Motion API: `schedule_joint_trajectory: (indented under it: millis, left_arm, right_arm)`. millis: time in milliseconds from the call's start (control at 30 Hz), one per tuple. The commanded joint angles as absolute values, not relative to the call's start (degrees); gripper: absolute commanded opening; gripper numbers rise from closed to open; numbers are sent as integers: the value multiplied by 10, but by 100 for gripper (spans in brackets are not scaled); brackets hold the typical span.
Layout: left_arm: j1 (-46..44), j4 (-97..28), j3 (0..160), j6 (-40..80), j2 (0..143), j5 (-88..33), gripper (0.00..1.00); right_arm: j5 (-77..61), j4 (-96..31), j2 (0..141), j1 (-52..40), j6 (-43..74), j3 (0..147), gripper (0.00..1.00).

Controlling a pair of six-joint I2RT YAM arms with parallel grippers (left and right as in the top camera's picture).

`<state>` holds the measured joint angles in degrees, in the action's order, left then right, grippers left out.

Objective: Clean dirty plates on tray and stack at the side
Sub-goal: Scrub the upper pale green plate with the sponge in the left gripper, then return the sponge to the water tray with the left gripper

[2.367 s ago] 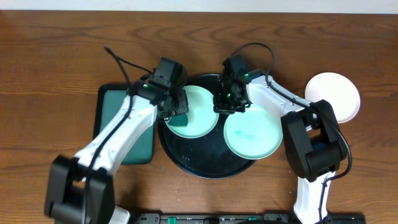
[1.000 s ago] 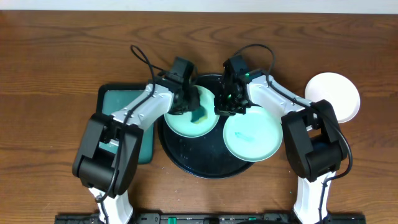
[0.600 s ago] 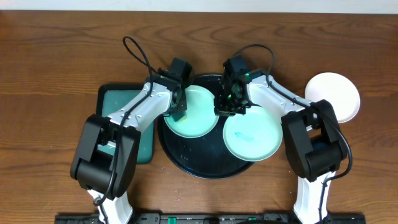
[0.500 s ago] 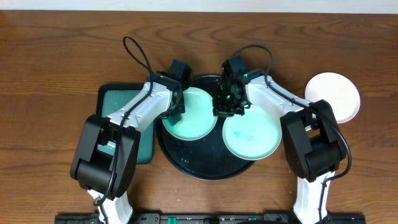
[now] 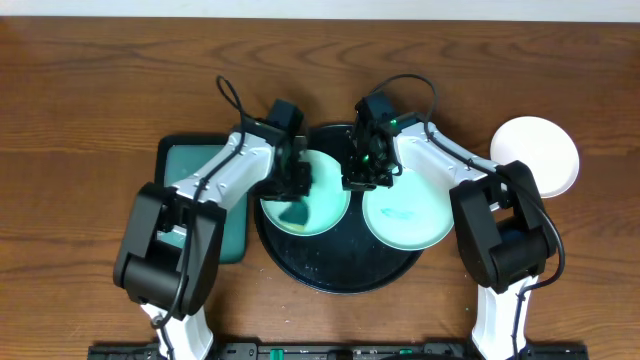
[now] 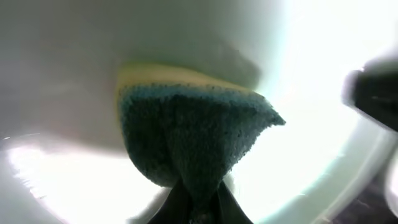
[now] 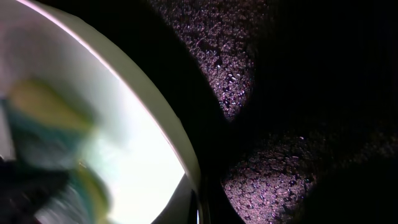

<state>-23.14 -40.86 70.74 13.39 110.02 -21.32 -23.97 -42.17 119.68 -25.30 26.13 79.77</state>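
Left gripper [image 5: 296, 182] has slid over the left mint plate [image 5: 325, 200] toward its near edge since half a second ago, so it looks like mid-scrub, back-and-forth strokes. It's clamped on the sponge [image 6: 193, 134], pressed against the plate face. That plate sits on the left half of the black tray [image 5: 335, 268].

The right gripper [image 5: 364, 172] hasn't budged. It's parked at that plate's right rim, probably pinning it, but I can't tell if it's actually closed on the rim. Its own camera is mostly dark, with the rim, part of the plate face and the sponge showing.

Step in hand, I'd say, is wiping plate one. Next up would be lifting it off to the side by the white plate [image 5: 545, 155], which is out on the tabletop [image 5: 100, 100]. Then comes the right mint plate [image 5: 415, 225], which has a teal smear [image 5: 396, 212].

The overhead view gives the layout but hides the grip. The left wrist view shows the sponge pinched at its bottom corner, yellow backing up top.
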Motion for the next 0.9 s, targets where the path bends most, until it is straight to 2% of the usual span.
schedule_joint_trajectory:
  millis: [0,200,467,867]
  left_arm:
    - [-263,-384,697,126,1120,-334,7]
    - [-275,-333,697,143,1120,-375,7]
    - [-242,-347,709,179,1098,-343,7]
    - [-199,-470,712,215,925,-121,7]
  right_arm:
    - [-221,-426,1215,-252,265,790,1]
    - [-221,-431,1215,-252,261,790,1]
    - [-221,-434,1215,-252,261,790,1]
    - [-221,-433,1215,-252,261,790,1]
